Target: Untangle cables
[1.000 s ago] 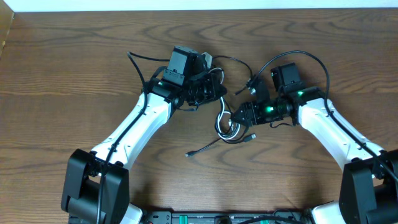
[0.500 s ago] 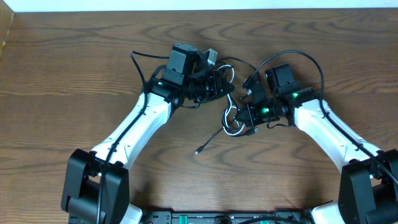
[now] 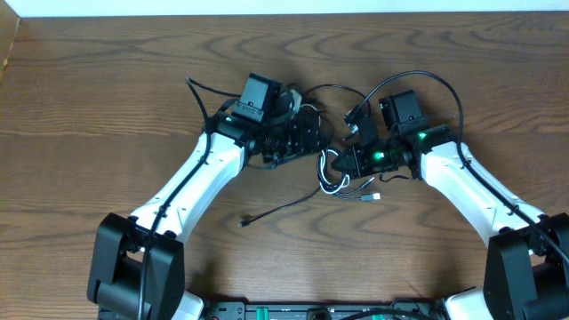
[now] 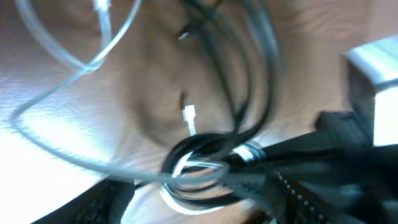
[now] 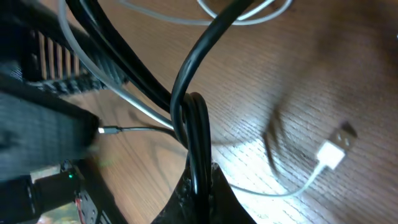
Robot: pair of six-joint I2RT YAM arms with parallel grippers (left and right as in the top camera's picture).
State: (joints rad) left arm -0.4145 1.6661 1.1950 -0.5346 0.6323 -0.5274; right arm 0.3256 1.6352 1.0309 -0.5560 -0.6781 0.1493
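The cables [image 3: 332,180] lie in a small tangle of black and white loops between the two arms. My right gripper [image 3: 343,164] is at the tangle's right edge. In the right wrist view it [image 5: 199,186] is shut on a doubled black cable [image 5: 186,87]. A white cable with a white plug [image 5: 333,153] lies on the wood beside it. My left gripper [image 3: 307,142] is at the tangle's upper left. The blurred left wrist view shows it [image 4: 199,202] open, with a coil of black and white cable [image 4: 202,163] between its spread fingers. A loose black cable end [image 3: 245,223] trails toward the front left.
A white plug [image 3: 375,196] lies just right of the tangle. Each arm's own thicker black wire [image 3: 418,80] arches above its wrist. The brown wooden table [image 3: 107,107] stretches all round, with a pale wall edge along the back.
My right gripper shut on the black cable. My left gripper opened and moved toward the tangle. The loose black cable end slid left, and a white plug now lies to the tangle's right.
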